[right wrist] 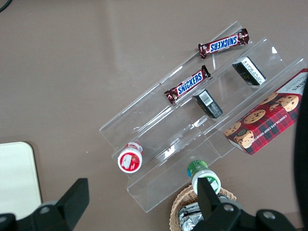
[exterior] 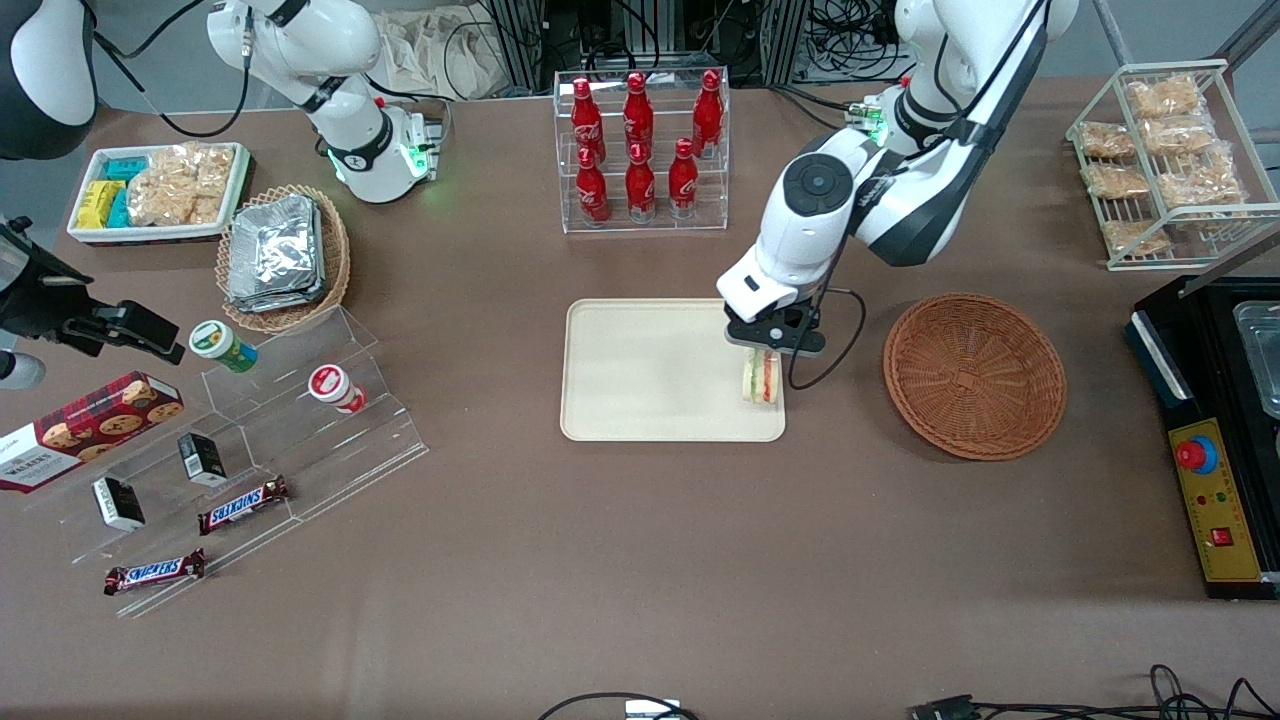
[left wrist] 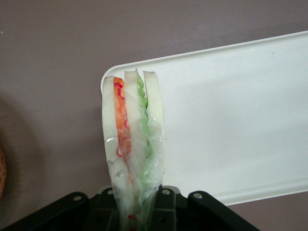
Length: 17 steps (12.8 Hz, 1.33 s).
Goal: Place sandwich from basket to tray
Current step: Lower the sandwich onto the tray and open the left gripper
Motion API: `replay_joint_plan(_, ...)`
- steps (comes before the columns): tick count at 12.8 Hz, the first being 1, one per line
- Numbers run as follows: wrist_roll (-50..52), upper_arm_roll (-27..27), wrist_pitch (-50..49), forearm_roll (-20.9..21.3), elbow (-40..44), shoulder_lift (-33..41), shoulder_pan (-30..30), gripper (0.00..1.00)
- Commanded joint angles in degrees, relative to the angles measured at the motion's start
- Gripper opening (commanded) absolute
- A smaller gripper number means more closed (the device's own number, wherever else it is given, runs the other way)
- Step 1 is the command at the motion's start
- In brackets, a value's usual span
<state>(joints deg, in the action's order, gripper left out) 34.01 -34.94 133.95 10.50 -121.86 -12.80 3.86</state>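
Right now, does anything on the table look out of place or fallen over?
No. Two small cups stand upright on the clear stepped stand. The gripper holds the sandwich over the tray; the basket is empty.

The sandwich [left wrist: 132, 139] wears crinkled, glossy clear film; the tray [left wrist: 231, 120] is smooth matt plastic; the basket [exterior: 975, 375] is rough woven wicker; the hand [exterior: 770, 345] is black plastic.

A brown cloth-covered worktop [exterior: 600, 560] is carrying a flat cream-beige rectangular tray [exterior: 640, 375] at its middle, with a round reddish-brown woven wicker basket [exterior: 974, 375] lying beside it toward the working arm's end. The left arm's end effector [exterior: 765, 352] is hovering over the tray's edge.
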Motion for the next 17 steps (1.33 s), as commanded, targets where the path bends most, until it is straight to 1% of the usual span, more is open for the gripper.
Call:
replay_joint_plan(1,6.22,0.14,1.22,6.08,1.89,-5.12,2.11,0.2)
replay_joint_plan(2,7.99,0.22,1.66,8.11,1.89,-6.35,2.46,0.2)
replay_joint_plan(5,8.53,0.23,4.47,11.19,2.85,-11.01,2.55,0.2)
replay_joint_plan(10,13.18,0.31,4.91,16.38,3.47,-14.71,4.05,0.2)
replay_joint_plan(13,16.17,0.31,4.91,18.41,3.38,-16.12,4.75,0.23)
replay_joint_plan(14,17.31,0.4,4.91,19.37,3.38,-16.81,5.01,0.25)
replay_joint_plan(15,18.36,0.4,4.91,20.6,3.3,-17.17,5.1,0.3)
replay_joint_plan(16,19.25,0.4,4.91,21.74,3.3,-17.61,5.19,0.4)
replay_joint_plan(17,20.04,0.4,4.91,22.36,3.38,-17.96,5.28,0.63)
